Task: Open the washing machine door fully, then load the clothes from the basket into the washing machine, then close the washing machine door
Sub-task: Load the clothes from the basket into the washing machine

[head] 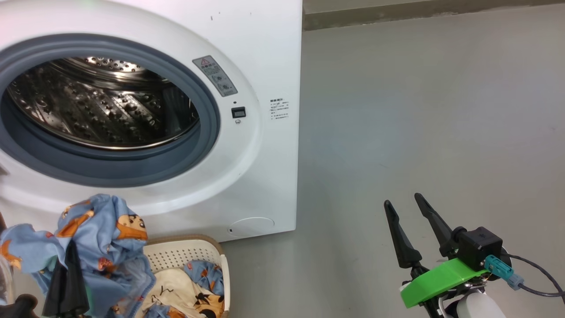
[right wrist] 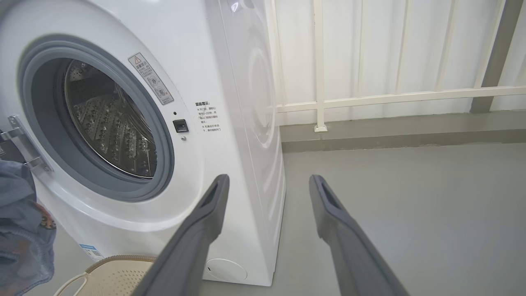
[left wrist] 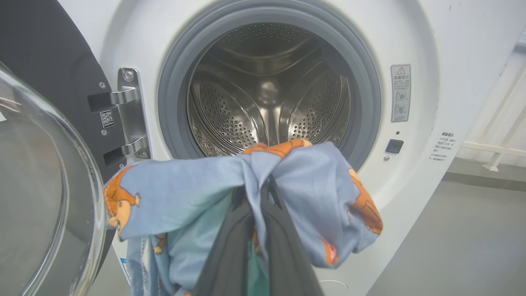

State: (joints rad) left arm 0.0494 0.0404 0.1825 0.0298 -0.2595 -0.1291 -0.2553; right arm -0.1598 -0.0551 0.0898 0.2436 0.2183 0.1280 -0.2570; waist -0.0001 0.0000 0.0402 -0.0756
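Loading is in hand: the washing machine door [left wrist: 45, 65] is swung open, and part of the clothes [left wrist: 185, 185] is clamped in the closed left gripper [left wrist: 258, 193], above the basket [head: 185, 254] and before the lower lip of the washing machine [head: 265, 53]. The bundle must next be raised over the grey rubber ring [left wrist: 370, 102] into the drum [left wrist: 267, 94]; hanging folds may snag there. The right gripper [head: 402, 199] is spread wide, empty, over bare floor [head: 419, 110].
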